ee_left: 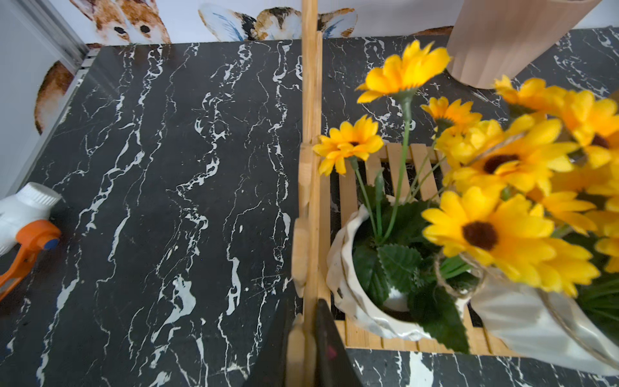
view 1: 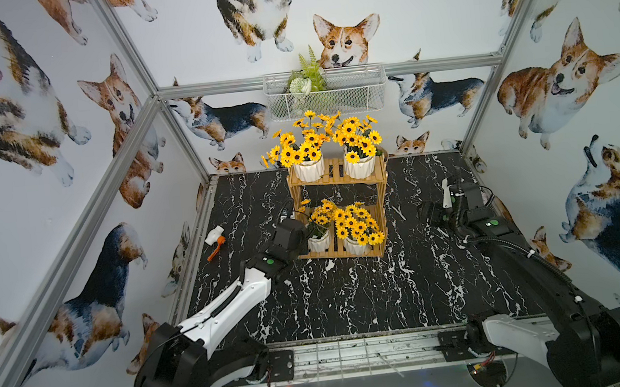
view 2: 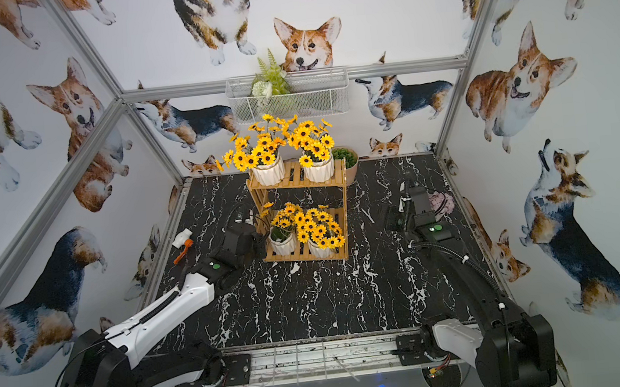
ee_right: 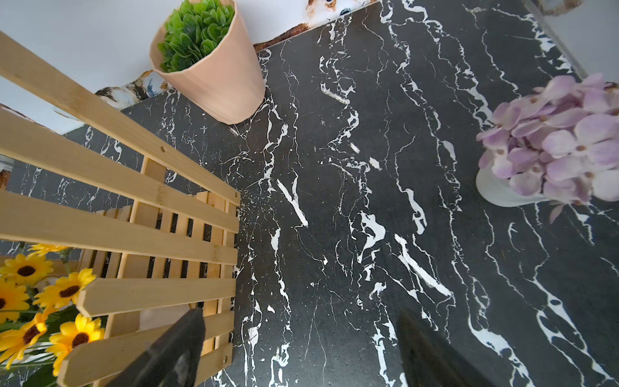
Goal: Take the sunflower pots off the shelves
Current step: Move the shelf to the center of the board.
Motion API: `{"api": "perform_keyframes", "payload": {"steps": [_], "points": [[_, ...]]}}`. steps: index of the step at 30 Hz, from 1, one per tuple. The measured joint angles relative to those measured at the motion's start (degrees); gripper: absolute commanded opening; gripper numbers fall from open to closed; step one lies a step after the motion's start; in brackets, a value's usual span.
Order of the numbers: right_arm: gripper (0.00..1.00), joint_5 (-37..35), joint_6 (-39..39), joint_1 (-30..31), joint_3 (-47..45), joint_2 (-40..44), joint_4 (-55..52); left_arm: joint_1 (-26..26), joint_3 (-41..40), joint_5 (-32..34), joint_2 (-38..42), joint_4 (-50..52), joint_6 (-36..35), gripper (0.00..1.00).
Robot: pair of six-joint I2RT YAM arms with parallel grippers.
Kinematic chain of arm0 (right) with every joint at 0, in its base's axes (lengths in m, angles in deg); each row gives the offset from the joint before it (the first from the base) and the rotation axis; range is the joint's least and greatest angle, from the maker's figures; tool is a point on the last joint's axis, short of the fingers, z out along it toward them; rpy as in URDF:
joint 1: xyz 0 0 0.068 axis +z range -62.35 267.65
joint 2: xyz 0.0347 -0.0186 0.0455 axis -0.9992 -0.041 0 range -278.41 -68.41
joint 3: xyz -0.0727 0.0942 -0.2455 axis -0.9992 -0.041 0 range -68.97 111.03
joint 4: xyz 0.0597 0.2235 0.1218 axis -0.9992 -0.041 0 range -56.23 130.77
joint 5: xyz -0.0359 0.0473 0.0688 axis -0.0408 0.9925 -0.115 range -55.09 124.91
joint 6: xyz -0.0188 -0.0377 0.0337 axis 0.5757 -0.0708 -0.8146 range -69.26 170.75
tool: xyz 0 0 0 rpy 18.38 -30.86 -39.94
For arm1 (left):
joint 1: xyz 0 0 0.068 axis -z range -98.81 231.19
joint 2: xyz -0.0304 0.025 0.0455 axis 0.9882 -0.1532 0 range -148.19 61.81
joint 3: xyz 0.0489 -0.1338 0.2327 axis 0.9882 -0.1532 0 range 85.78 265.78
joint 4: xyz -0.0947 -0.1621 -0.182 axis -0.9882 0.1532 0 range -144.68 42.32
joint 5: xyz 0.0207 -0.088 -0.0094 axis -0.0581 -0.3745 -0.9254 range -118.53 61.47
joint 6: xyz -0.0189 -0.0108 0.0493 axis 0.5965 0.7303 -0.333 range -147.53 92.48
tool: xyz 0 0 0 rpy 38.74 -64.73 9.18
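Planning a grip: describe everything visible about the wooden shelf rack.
The rack is light-brown slatted wood, two tiers on upright posts, standing level on the black marble table near the back wall. Two sunflower pots sit on each tier. The left gripper is shut on a post on its left side.

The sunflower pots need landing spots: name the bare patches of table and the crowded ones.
Widest: marble tabletop in front of the wooden rack, up to the arm bases. Narrower: between rack and pink-flower pot, below the open right gripper. Crowded: rack's left, with left gripper and spray nozzle; at its rear right, the succulent pot.
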Motion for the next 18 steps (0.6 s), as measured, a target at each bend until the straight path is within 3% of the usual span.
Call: {"api": "perform_keyframes", "payload": {"steps": [18], "points": [[0.92, 0.17, 0.0, 0.59, -0.11, 0.7, 0.0, 4.87, -7.63, 8.48, 9.14, -0.17, 5.27, 0.03]]}}
